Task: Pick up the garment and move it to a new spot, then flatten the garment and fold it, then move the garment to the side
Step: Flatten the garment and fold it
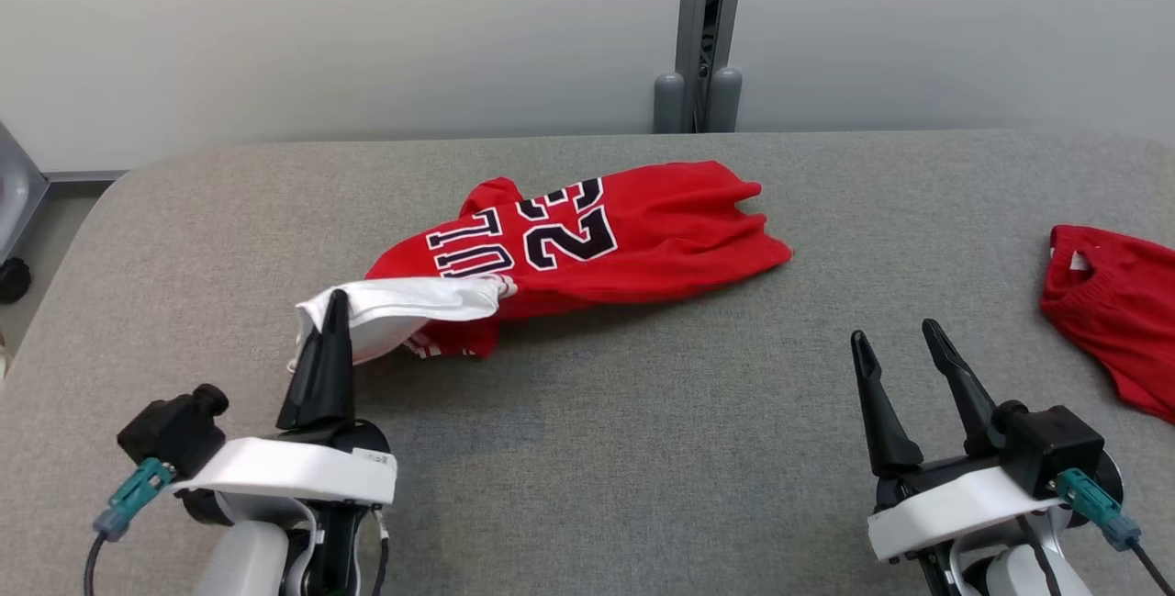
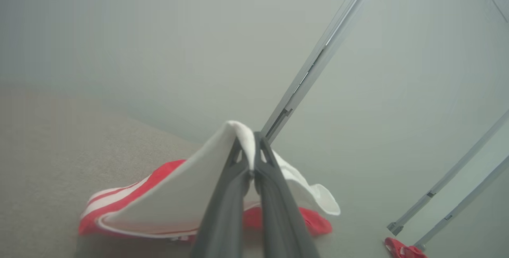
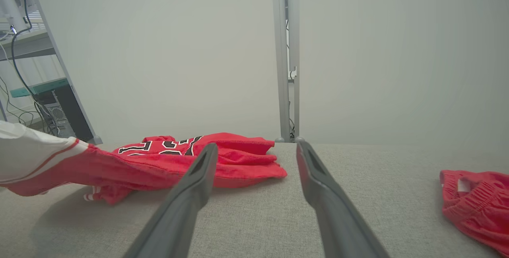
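Note:
The garment (image 1: 633,229) is a red jersey with dark, white-edged lettering and white cloth at one end, crumpled on the grey table (image 1: 597,449) at the middle. My left gripper (image 1: 332,307) is shut on the white cloth (image 1: 404,307) and holds that end lifted off the table. In the left wrist view the white cloth (image 2: 191,186) drapes over the closed fingers (image 2: 238,178). My right gripper (image 1: 900,339) stands open at the lower right, apart from the jersey, with nothing between its fingers (image 3: 191,186). The right wrist view shows the jersey (image 3: 179,162) ahead and to the left.
A second red piece of clothing (image 1: 1115,311) lies at the table's right edge, also seen as red cloth (image 3: 477,206) in the right wrist view. A grey post (image 1: 702,36) stands behind the table against the pale wall. A shelf with cables (image 3: 35,91) is at the far left.

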Controlling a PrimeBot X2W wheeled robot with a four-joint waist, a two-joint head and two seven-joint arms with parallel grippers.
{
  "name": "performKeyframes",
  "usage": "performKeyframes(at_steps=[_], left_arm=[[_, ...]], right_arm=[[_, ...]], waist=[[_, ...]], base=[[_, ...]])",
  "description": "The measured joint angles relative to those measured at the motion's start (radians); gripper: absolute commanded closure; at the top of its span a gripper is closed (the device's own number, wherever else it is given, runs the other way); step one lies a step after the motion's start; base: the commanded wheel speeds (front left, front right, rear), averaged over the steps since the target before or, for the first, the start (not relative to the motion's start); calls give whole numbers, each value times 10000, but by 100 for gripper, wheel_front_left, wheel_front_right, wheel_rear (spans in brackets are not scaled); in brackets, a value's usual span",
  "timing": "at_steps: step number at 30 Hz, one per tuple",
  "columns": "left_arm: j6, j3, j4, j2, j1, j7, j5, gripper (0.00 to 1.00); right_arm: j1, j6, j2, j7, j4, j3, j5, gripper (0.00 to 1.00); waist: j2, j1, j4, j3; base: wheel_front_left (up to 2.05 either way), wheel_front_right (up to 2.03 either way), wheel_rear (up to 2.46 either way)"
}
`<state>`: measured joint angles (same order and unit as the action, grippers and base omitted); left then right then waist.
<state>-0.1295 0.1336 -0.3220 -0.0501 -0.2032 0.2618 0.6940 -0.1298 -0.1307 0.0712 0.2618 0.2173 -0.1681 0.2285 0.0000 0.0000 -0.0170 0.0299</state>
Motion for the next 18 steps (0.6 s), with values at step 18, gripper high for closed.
performKeyframes(at_steps=[18], left_arm=[[385,-372,-775,13,999,15,-2974,100]], right_arm=[[165,0,-92,0,33,8,-4,0]], waist=[[0,0,221,-174]], base=[[0,0,0]])
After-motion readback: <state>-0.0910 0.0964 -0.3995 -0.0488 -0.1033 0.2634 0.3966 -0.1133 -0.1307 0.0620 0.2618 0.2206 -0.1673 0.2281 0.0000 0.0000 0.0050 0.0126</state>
